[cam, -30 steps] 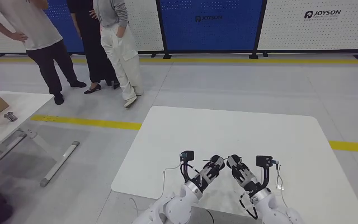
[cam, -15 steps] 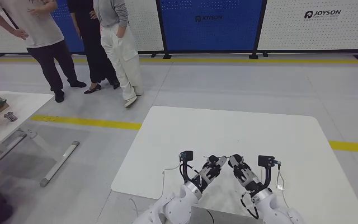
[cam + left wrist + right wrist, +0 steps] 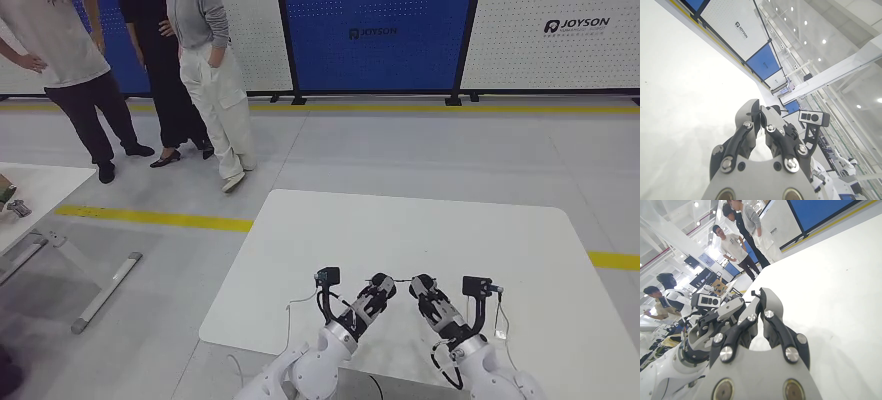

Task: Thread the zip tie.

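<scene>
A thin black zip tie (image 3: 753, 114) is pinched between the tips of my left gripper (image 3: 760, 108), which is shut on it. Its small square head (image 3: 753, 293) sticks out past the tips of my right gripper (image 3: 761, 296), also shut on the tie. In the top view both grippers hover tip to tip over the white table (image 3: 420, 230) near its front edge. The left gripper (image 3: 382, 284) and the right gripper (image 3: 421, 285) have a small gap between them. The strap in that gap is visible there as a thin dark line.
The table's front edge runs just behind the two arms, with open white surface beyond the grippers. A second table (image 3: 25, 195) stands across the floor at the far left. Three people stand on the floor beyond it, away from the work.
The left gripper has drawn back slightly to the left, widening the gap between the two grippers. The right gripper has barely shifted.
</scene>
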`<state>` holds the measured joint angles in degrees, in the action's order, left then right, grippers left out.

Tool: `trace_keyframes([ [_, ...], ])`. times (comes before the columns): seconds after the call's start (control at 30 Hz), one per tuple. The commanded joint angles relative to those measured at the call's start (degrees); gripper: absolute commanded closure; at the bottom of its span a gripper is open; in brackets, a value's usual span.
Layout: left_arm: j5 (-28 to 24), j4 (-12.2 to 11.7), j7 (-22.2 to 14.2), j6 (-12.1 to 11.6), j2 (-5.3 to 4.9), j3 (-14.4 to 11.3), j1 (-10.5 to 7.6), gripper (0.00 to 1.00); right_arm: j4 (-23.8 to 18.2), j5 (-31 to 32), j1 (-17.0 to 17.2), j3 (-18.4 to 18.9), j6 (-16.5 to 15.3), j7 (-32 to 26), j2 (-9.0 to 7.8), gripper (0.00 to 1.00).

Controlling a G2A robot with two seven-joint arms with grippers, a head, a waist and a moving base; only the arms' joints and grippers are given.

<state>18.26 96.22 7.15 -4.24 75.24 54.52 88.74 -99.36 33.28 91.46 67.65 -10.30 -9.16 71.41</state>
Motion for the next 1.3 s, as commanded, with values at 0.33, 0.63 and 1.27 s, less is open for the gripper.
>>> trace_keyframes([
  [0.33,-2.19,-0.13,1.33,-1.18,0.27,0.01,-0.43,1.0,0.42,-0.84,-0.6,0.0,0.18,-0.98,0.04,0.0],
  [0.63,-7.46,-0.23,-0.51,-1.58,0.45,0.46,-0.57,1.0,-0.17,1.65,-0.01,1.58,4.82,-2.38,-0.24,0.0],
  [1.27,-10.8,0.88,3.06,-3.99,0.64,1.6,0.44,1.0,0.06,12.32,-1.36,0.76,7.92,-3.9,-0.53,0.0],
])
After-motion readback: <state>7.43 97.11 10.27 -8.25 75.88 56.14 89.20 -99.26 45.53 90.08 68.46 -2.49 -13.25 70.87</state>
